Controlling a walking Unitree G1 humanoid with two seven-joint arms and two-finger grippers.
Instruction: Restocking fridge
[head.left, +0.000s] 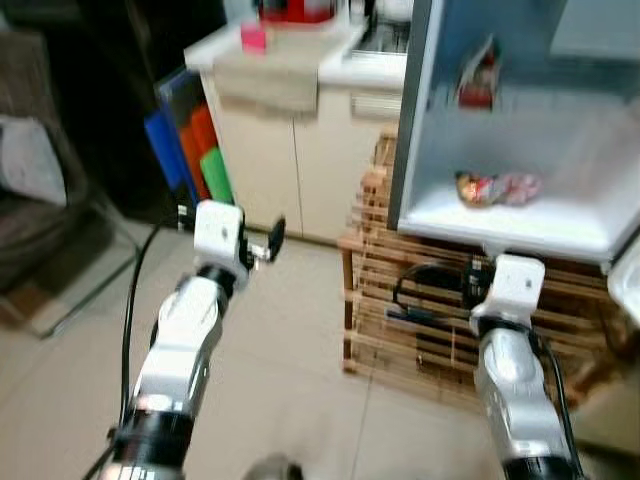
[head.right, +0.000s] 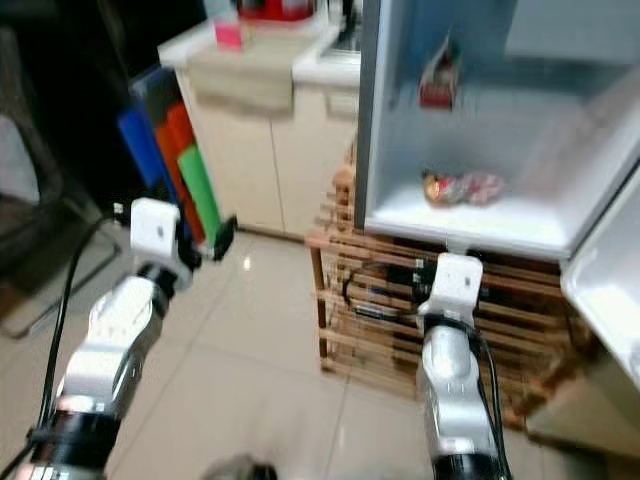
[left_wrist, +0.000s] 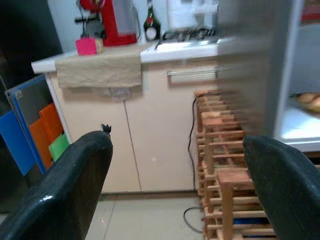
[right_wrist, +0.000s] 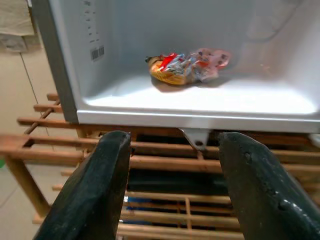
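Fridge (head.left: 520, 225) open on wooden crate (head.left: 420, 310), tiled floor (head.left: 290, 340); both grippers' fingers spread, empty.

No legible text in any view. The fridge (right_wrist: 60, 65) inner wall carries a small barcode sticker (right_wrist: 97, 52) with a column of markings above it, all too small and blurred to read. The snack packets (right_wrist: 187, 66) on the fridge floor and the packet on the upper shelf (head.left: 478, 78) show coloured print, possibly branding, but no readable characters.
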